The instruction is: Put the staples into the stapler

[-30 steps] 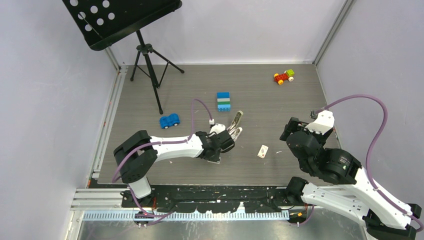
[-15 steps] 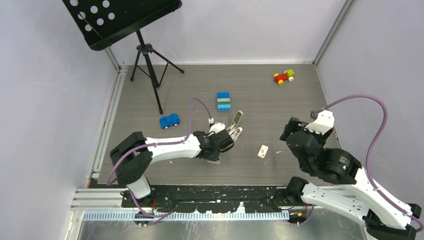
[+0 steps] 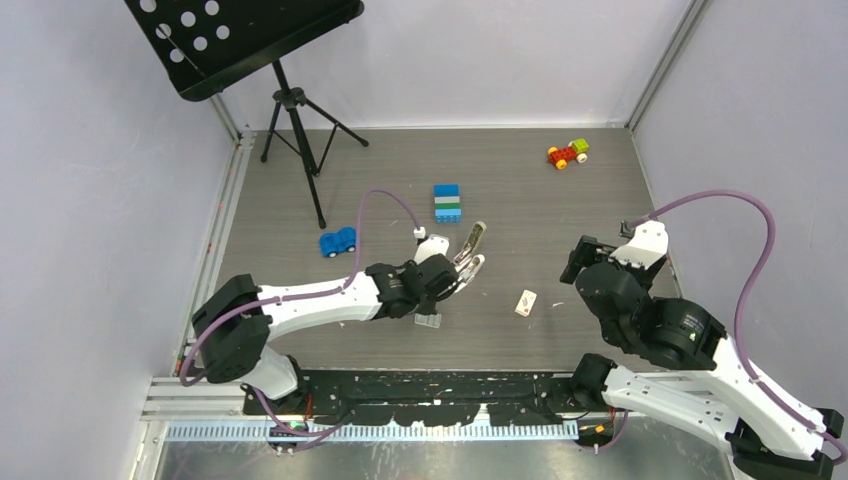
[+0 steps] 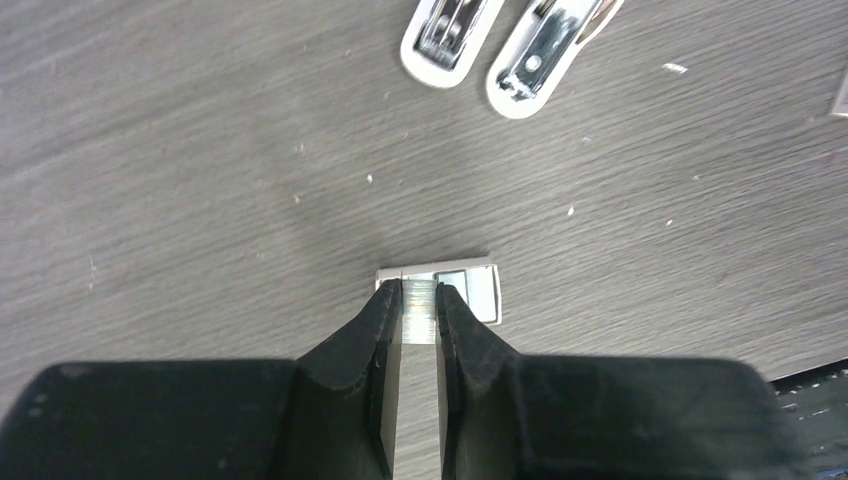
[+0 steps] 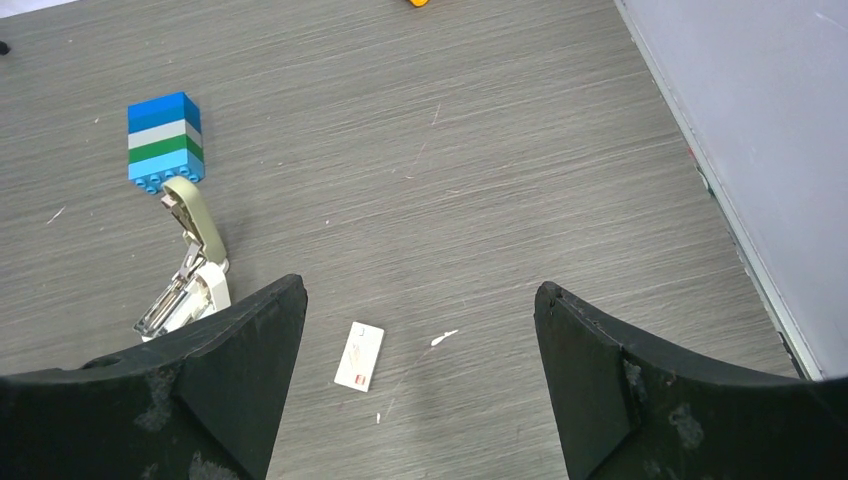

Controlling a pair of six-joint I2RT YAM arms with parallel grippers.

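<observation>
Just beside the hinged-open stapler (image 4: 505, 55), the left gripper (image 4: 420, 302) pinches the staples (image 4: 470, 290) by one end. The right gripper (image 5: 418, 290) hovers spread wide to the right of a white red-marked box (image 5: 360, 356), its lettering unreadable.

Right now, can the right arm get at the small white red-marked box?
Probably yes: the white box lies by itself on the table, to the left of the open right gripper, with nothing covering it.

Bright, even light, soft shadows, all 3 views sharp.
</observation>
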